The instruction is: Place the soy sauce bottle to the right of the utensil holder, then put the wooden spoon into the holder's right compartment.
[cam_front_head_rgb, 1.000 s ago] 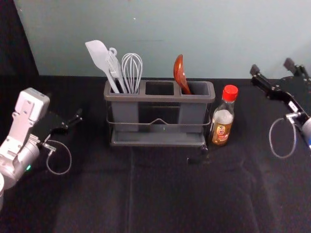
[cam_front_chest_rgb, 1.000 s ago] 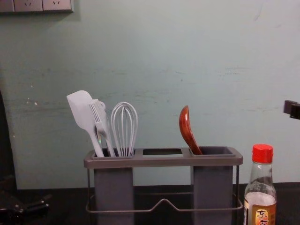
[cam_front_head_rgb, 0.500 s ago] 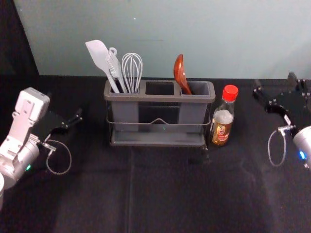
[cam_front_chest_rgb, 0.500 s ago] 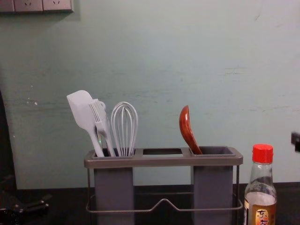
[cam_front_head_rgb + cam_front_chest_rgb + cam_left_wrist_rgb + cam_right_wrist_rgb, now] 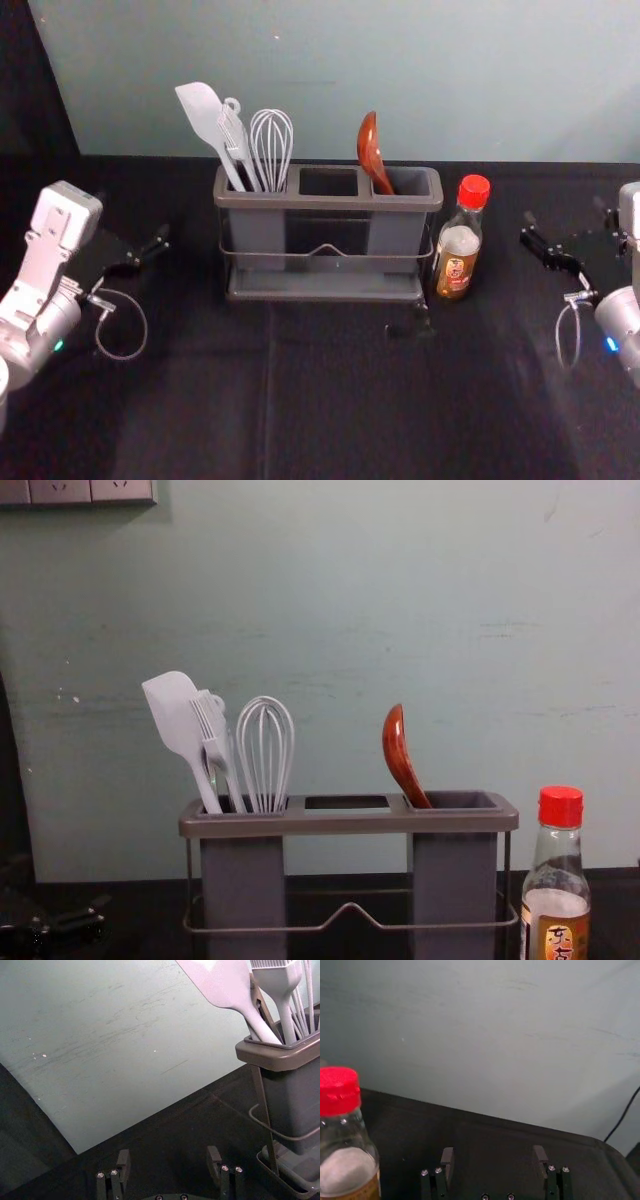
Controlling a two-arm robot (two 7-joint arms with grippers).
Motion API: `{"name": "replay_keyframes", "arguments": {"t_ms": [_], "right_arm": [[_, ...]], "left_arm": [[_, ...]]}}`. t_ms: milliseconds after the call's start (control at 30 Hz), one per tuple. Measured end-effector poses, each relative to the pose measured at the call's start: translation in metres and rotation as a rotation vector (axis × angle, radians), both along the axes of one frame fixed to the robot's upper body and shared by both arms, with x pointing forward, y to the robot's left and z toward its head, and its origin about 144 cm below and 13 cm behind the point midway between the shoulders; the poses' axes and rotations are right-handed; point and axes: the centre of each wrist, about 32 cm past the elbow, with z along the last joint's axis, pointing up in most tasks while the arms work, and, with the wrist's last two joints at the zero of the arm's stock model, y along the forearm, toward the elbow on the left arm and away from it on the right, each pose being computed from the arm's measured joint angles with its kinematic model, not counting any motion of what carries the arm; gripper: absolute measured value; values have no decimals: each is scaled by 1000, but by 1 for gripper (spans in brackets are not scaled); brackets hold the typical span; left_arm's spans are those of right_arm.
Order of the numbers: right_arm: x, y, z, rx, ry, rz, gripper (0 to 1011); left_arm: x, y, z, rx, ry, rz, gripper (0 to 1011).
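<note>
Soy sauce bottle: upright, red cap, on the counter, at 3 o'clock from the utensil holder, just beside it; contact between them, cannot tell.
Wooden spoon: handle down in the holder's right compartment, the 3 o'clock end; bowl sticks up above the rim, tilted toward 11 o'clock.
Holder: standing upright on the counter, dark frame with a wire rail along its 6 o'clock side.
Left compartment: at the 9 o'clock end, with spatula, brush and whisk upright or leaning in it.
Right gripper: over the counter, at 3 o'clock from the bottle, apart from it.
Right jaws: wide open in the right wrist view, nothing between them, touching nothing.
Left gripper: idle, at 9 o'clock from the holder, apart from it.
Left jaws: wide open in the left wrist view, holding nothing.
Wall: at 12 o'clock, behind the counter.
Cable: black, against the wall, right wrist view.
</note>
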Motion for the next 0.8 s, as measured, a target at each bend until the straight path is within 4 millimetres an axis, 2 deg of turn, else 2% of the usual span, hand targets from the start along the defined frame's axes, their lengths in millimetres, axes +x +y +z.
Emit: {"name": "replay_keyframes", "arguments": {"t_ms": [800], "right_arm": [[0, 0, 0, 2, -1, -2, 1003]], "left_arm": [[0, 0, 0, 0, 0, 0, 1005]]}}
